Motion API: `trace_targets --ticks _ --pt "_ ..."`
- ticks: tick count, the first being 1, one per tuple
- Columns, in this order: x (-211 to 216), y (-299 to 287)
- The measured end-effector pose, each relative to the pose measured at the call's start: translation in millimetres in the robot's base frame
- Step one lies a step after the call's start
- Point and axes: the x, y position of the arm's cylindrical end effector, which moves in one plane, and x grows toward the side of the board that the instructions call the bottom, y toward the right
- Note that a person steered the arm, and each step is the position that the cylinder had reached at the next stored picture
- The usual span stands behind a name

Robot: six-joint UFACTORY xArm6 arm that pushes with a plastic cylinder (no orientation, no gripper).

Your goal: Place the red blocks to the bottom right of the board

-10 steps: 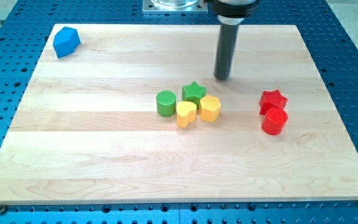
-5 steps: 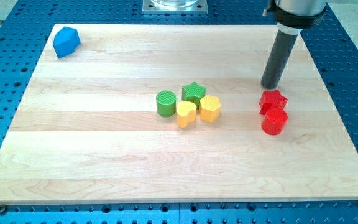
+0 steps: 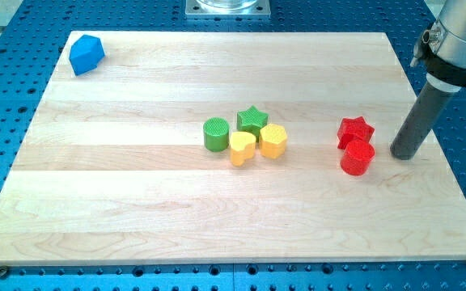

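A red star block (image 3: 355, 131) and a red cylinder block (image 3: 357, 158) sit touching each other at the board's right-middle, the cylinder just below the star. My tip (image 3: 403, 156) rests on the board a little to the right of the red cylinder, apart from both red blocks, near the board's right edge.
A cluster sits mid-board: a green cylinder (image 3: 215, 134), a green star (image 3: 252, 120), a yellow heart-like block (image 3: 243, 148) and a yellow hexagon (image 3: 273, 141). A blue block (image 3: 86, 54) lies at the top left corner. The wooden board (image 3: 136, 202) rests on a blue perforated table.
My tip has swept from above the middle cluster rightward and down, passing above the red star, to the right side of the red blocks. No block has moved.
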Motion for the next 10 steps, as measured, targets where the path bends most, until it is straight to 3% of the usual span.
trace_targets --ticks 4,6,9,10 --pt "31.3 -22.6" --pt "131.7 -43.1" --pt "71.8 -91.6" --pt "19.9 -87.8"
